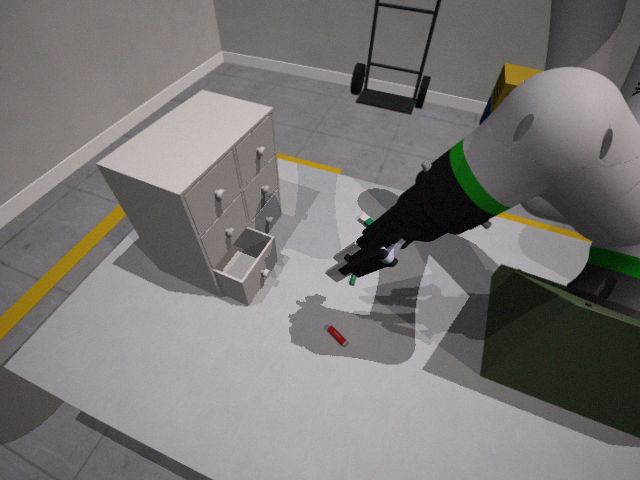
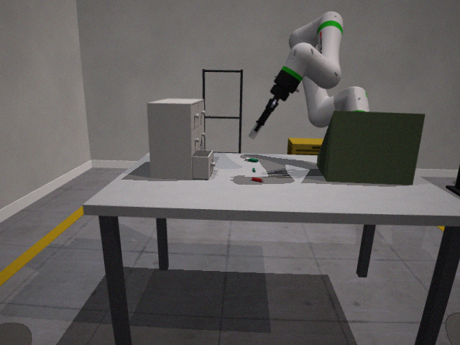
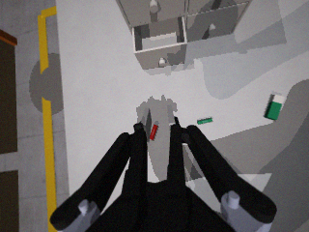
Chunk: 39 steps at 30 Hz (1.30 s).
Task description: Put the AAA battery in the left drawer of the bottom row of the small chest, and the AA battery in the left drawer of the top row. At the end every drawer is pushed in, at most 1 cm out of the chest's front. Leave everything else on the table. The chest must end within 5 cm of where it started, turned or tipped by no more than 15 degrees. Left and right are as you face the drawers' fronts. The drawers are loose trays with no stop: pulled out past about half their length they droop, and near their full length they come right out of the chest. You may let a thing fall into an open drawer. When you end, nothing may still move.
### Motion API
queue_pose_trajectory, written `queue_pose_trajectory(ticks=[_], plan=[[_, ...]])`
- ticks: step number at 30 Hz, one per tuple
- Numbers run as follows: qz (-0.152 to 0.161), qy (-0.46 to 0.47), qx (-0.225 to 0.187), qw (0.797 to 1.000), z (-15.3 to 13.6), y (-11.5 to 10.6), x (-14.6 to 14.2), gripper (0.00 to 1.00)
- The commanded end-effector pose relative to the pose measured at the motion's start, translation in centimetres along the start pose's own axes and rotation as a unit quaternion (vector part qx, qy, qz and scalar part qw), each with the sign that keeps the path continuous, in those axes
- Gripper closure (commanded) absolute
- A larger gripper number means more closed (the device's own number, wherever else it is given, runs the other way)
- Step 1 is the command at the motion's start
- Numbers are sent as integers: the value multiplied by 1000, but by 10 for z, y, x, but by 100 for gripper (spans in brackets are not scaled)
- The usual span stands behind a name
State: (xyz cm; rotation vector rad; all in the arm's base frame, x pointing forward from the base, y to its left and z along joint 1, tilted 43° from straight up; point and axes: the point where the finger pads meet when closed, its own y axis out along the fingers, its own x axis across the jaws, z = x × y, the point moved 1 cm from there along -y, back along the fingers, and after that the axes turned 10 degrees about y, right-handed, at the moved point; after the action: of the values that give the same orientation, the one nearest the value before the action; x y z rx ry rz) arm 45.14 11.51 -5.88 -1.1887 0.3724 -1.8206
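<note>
The small chest [image 1: 191, 139] [image 2: 170, 141] stands upright on the table's left part. Its bottom-left drawer [image 1: 254, 280] [image 2: 202, 167] [image 3: 148, 59] is pulled partly out and looks empty; the other drawers look shut. A red battery [image 1: 337, 335] [image 2: 256, 180] [image 3: 154, 131], which looks the larger, lies on the table in front of the chest. A smaller green battery [image 1: 353, 279] [image 2: 254, 169] [image 3: 205, 121], apparently the AAA, lies farther back. My gripper [image 1: 338, 265] [image 2: 253, 134] [image 3: 158, 113] is partly open, with nothing between its fingers. It hangs well above the table, tilted down toward the chest.
A green and white block [image 1: 366, 220] [image 2: 252, 159] [image 3: 273, 109] lies behind the green battery. A large dark green box [image 1: 558, 351] [image 2: 371, 148] stands at the table's right. A hand truck [image 1: 387, 100] [image 2: 223, 70] stands on the floor behind the table.
</note>
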Motion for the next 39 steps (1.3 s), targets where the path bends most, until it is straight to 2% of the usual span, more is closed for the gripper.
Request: queue_pose_trajectory(ticks=[1, 9, 16, 39], plan=[[-42, -3, -89, 995, 2, -17, 4, 80], [-61, 0, -194, 979, -5, -51, 4, 80], [-70, 1, -245, 967, -8, -67, 3, 80], [-71, 0, -256, 964, -9, -70, 4, 80]])
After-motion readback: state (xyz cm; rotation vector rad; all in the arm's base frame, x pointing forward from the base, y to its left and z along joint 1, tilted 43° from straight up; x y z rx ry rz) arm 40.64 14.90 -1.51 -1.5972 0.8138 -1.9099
